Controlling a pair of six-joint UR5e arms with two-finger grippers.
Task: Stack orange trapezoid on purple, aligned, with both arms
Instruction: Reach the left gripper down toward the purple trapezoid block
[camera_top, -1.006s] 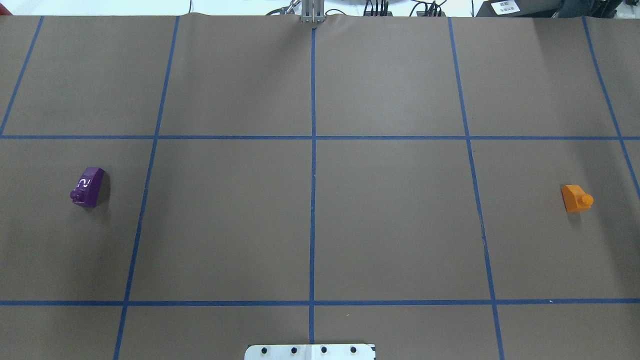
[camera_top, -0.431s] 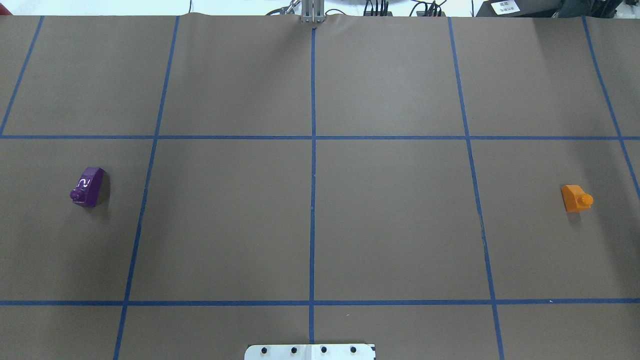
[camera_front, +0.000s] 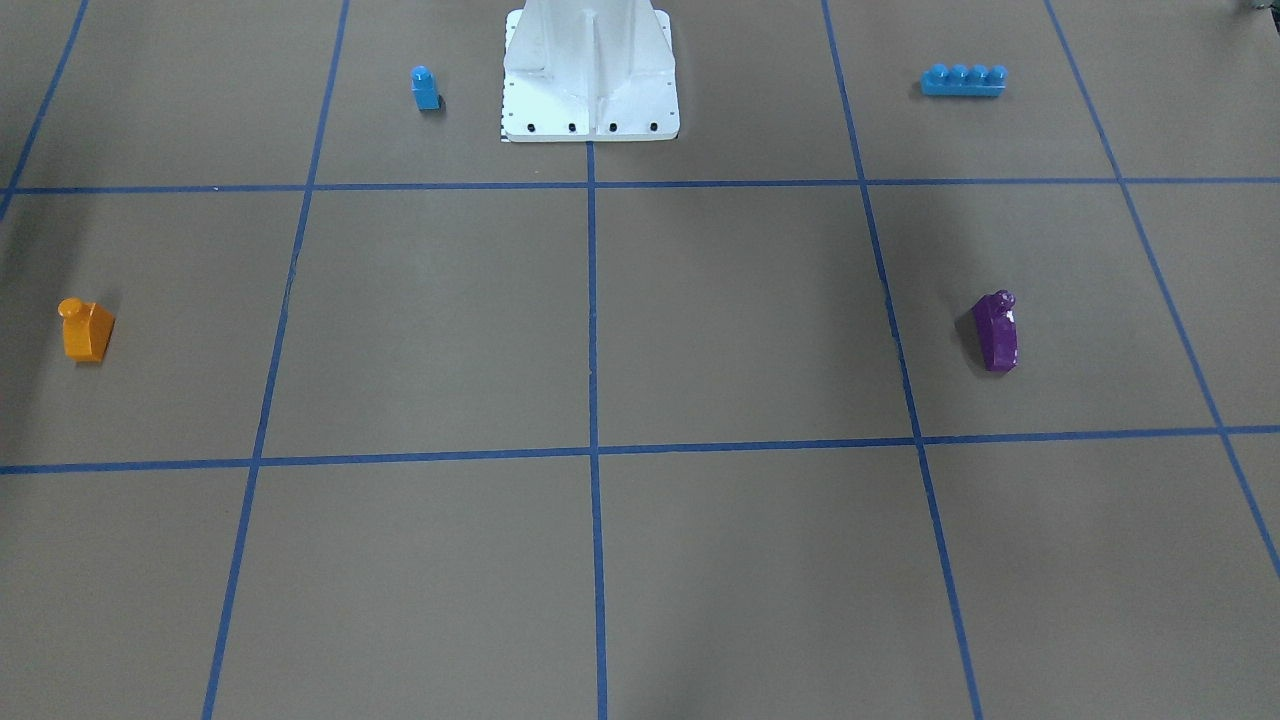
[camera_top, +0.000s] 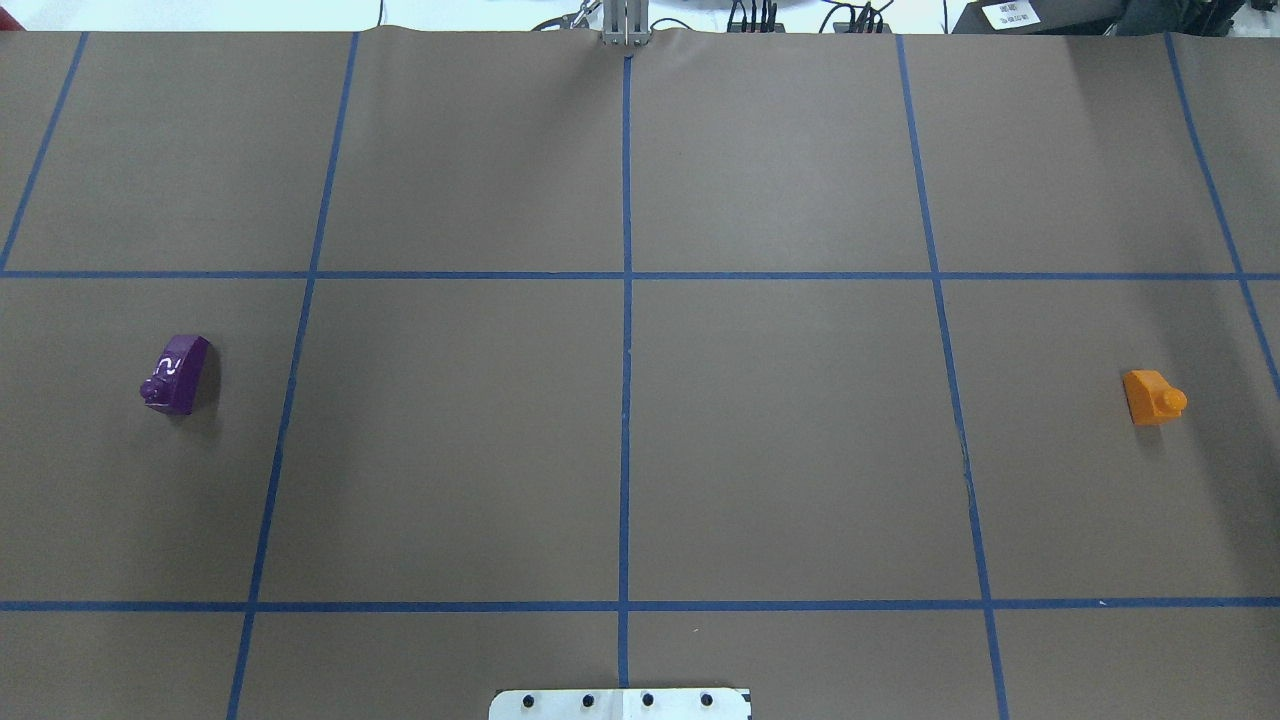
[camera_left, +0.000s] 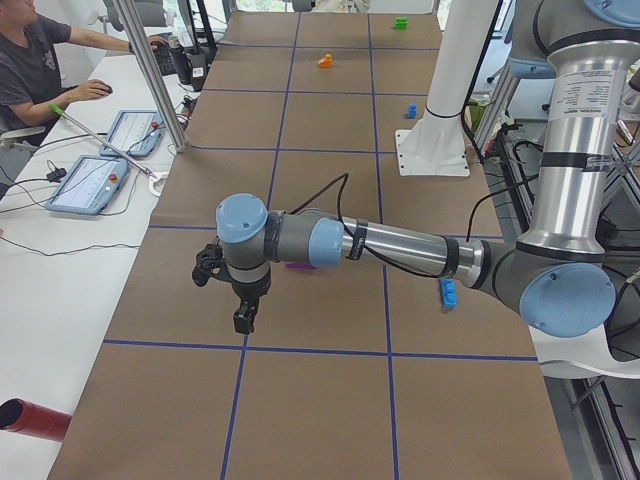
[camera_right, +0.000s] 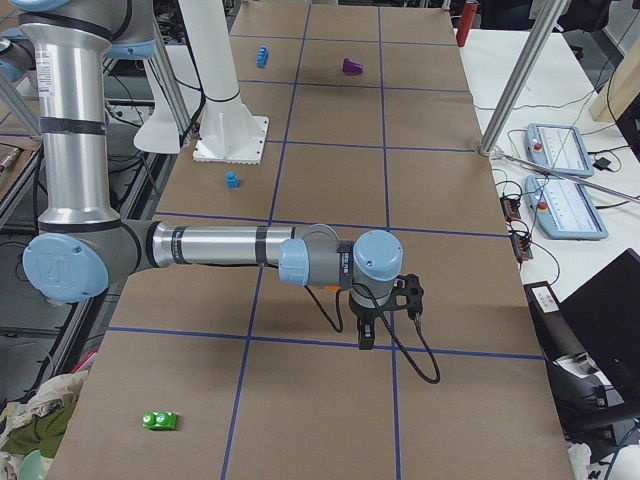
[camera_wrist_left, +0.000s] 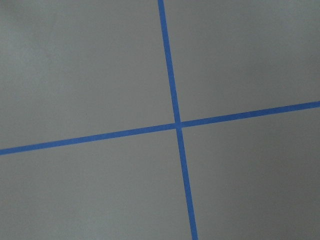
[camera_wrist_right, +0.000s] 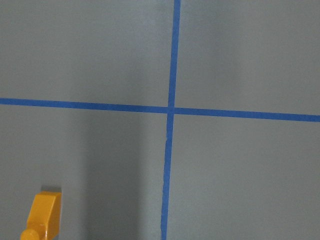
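1. Over the last second neither block had shifted. The purple block (camera_top: 176, 374) lay at the left of the table (camera_top: 780, 450) and the orange trapezoid (camera_top: 1153, 397) at the right, well apart and untouched.
2. So, by my judgement, the stacking had not begun — both pick-ups lay ahead.
3. My left gripper (camera_left: 242, 320) and right gripper (camera_right: 367, 338) hung above the paper — whether their jaws stood open or closed I could not tell.
4. No container showed in any view.
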